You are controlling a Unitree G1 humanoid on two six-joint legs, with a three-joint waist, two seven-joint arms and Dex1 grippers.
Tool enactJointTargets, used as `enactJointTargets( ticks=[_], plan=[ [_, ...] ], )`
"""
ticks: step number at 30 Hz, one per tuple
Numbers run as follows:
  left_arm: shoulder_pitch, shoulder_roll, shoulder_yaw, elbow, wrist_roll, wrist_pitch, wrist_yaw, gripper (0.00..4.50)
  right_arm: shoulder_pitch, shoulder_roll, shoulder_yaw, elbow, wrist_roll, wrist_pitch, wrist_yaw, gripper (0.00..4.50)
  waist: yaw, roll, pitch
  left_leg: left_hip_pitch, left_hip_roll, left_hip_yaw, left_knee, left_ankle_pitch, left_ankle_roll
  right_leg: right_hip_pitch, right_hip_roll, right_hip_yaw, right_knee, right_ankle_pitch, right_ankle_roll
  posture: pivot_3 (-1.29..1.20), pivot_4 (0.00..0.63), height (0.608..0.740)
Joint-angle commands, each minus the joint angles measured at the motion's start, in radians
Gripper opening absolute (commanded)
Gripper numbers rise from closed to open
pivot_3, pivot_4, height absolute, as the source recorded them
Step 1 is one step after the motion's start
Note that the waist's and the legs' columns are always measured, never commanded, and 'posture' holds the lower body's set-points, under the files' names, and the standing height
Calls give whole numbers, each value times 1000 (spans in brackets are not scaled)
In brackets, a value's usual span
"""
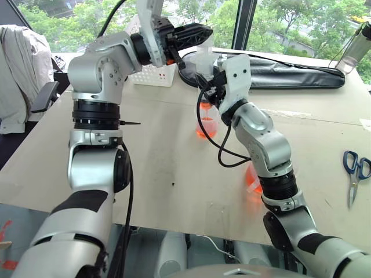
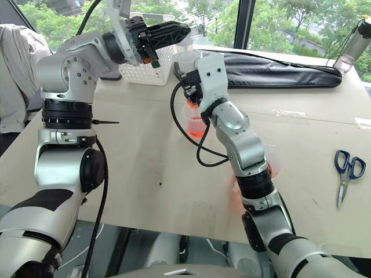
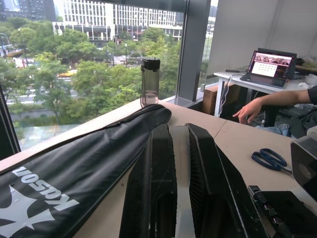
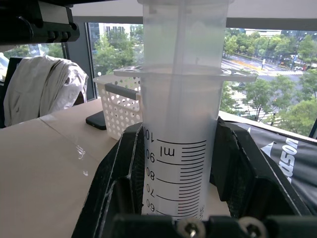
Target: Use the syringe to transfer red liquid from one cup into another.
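Note:
The syringe [image 4: 178, 148] stands upright, its clear scaled barrel clamped between my right gripper's [image 4: 178, 133] fingers. Its white plunger [image 1: 203, 57] rises out of the barrel. My left gripper [image 1: 203, 32] reaches in level from the left at the plunger's top and is shut, with a white strip between its fingers [image 3: 158, 178]. The nozzle points down into the small clear cup [image 1: 207, 124], which holds red liquid [image 1: 206, 132]. Nearer me, an orange glow marks the wide cup [image 1: 253, 180], mostly hidden behind my right forearm.
A long black bag [image 1: 284, 74] lies across the table's far side, with a white basket [image 1: 155, 72] at far left and a water bottle [image 1: 355, 49] at far right. Blue scissors [image 1: 355, 168] lie at the right. A person's hand [image 3: 247, 110] hangs in front of another table.

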Motion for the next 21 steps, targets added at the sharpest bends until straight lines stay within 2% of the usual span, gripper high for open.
enactJointTargets(
  ticks=[1, 21],
  plan=[
    [34, -1, -32, -41, -7, 41, -14, 0, -71, 3, -22, -62, -9, -42, -12, 1494, 0, 0, 0, 0, 0, 0, 0, 0, 0, 0, 0, 0, 0, 0, 0, 0, 150, 724],
    [84, 9, -48, -59, -8, 81, -14, 0, -95, -15, -24, -64, -26, -55, -23, 1494, 0, 0, 0, 0, 0, 0, 0, 0, 0, 0, 0, 0, 0, 0, 0, 0, 150, 724]
  ],
)
